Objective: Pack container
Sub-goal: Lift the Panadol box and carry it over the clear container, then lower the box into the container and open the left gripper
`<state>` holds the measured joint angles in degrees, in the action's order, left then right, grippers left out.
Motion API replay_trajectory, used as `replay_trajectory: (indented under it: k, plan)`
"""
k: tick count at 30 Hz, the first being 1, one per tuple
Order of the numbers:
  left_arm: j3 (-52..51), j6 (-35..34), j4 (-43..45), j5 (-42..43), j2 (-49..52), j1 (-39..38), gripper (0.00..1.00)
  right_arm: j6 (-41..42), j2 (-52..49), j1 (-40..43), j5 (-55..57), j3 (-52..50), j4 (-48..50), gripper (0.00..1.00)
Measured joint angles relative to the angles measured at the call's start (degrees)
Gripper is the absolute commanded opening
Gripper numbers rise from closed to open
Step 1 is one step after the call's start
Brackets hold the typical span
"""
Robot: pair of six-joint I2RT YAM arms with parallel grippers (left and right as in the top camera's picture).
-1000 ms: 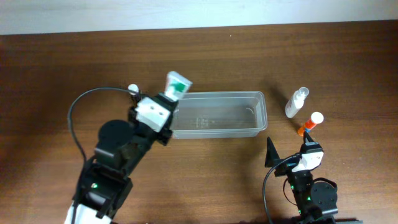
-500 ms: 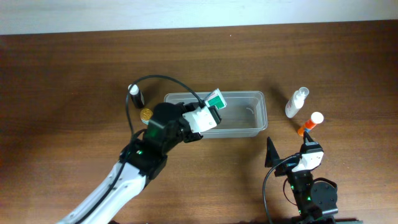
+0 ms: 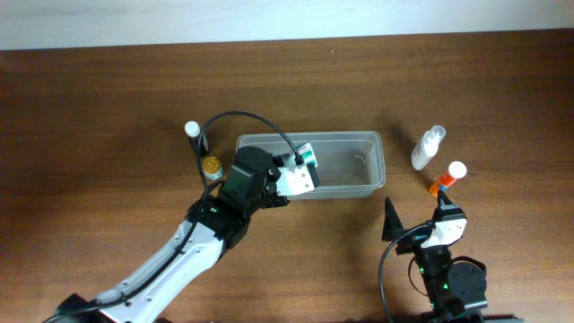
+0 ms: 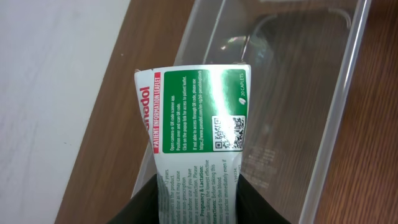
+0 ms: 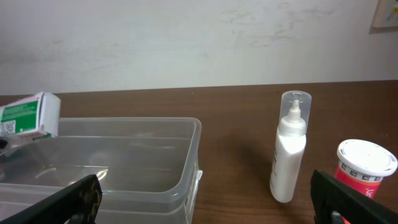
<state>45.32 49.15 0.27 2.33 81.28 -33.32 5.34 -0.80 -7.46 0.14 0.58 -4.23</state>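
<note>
The clear plastic container (image 3: 359,166) sits mid-table; it also shows in the left wrist view (image 4: 323,93) and the right wrist view (image 5: 155,162). My left gripper (image 3: 300,166) is shut on a green-and-white medicine box (image 3: 307,154), holding it over the container's left half. The left wrist view shows the box (image 4: 196,118) between the black fingers (image 4: 196,208), and the right wrist view shows the box (image 5: 28,115) above the container's far left. My right gripper (image 3: 421,231) is open and empty, raised at the front right, its fingers (image 5: 205,199) at the frame's edges.
A white spray bottle (image 3: 428,147) and an orange bottle with a white cap (image 3: 447,178) lie right of the container; both show in the right wrist view (image 5: 289,146), (image 5: 365,168). A dark bottle with a white cap (image 3: 194,136) and a gold-capped jar (image 3: 212,166) stand left of it.
My left arm has swung right and lowered, carrying the box from the container's back-left corner to over its left interior. The right arm has not moved.
</note>
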Motion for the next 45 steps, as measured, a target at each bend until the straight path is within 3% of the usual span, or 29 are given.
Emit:
replay_trajectory:
  k: [10,20,24,27,30,32,36,38,45]
  plan:
    - [0.0,1.4,0.1,-0.4,3.7,3.1,0.34,0.0,0.0,0.0,0.0,0.0,0.0,0.98]
    - [0.0,2.1,-0.1,-0.7,4.7,3.6,0.53,0.0,0.0,0.0,0.0,0.0,0.0,0.98]
    - [0.0,2.1,-0.1,-0.7,4.8,3.6,0.56,0.0,0.0,0.0,0.0,0.0,0.0,0.98]
    - [0.0,2.3,0.1,-0.7,4.8,3.6,0.76,0.0,0.0,0.0,0.0,0.0,0.0,0.98]
    - [0.1,0.5,0.6,-0.9,4.8,3.6,0.79,0.0,0.0,0.0,0.0,0.0,0.0,0.98]
    - [0.3,-1.7,0.6,-0.8,4.7,3.6,0.68,0.0,0.0,0.0,0.0,0.0,0.0,0.98]
    - [2.1,-8.6,0.1,-0.9,3.7,3.6,0.19,0.0,0.0,0.0,0.0,0.0,0.0,0.98]
    - [3.8,-11.6,0.2,-0.9,3.0,3.6,0.01,0.0,0.0,0.0,0.0,0.0,0.0,0.98]
    - [10.7,-29.3,-1.7,-0.9,-0.3,3.6,0.0,0.0,0.0,0.0,0.0,0.0,0.0,0.98]
